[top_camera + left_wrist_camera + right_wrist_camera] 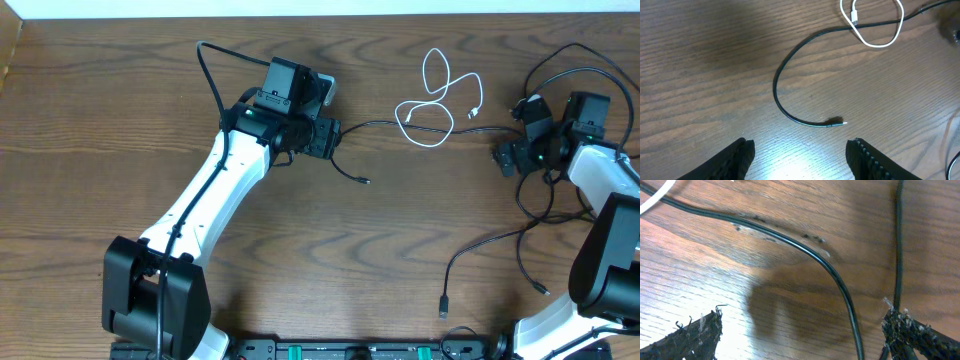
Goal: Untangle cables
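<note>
White cable [875, 45] crosses black cable [776, 90] on wooden table [100, 100].

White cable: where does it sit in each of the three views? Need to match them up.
Overhead: the white cable lies in loose loops, upper right of centre.
Left wrist: white cable at top right, a loop cut off by the top edge.
Right wrist: white cable, only a short piece in the top left corner.
Shared landmark: the black cable passing the white one; probably the same cable in all three.
</note>
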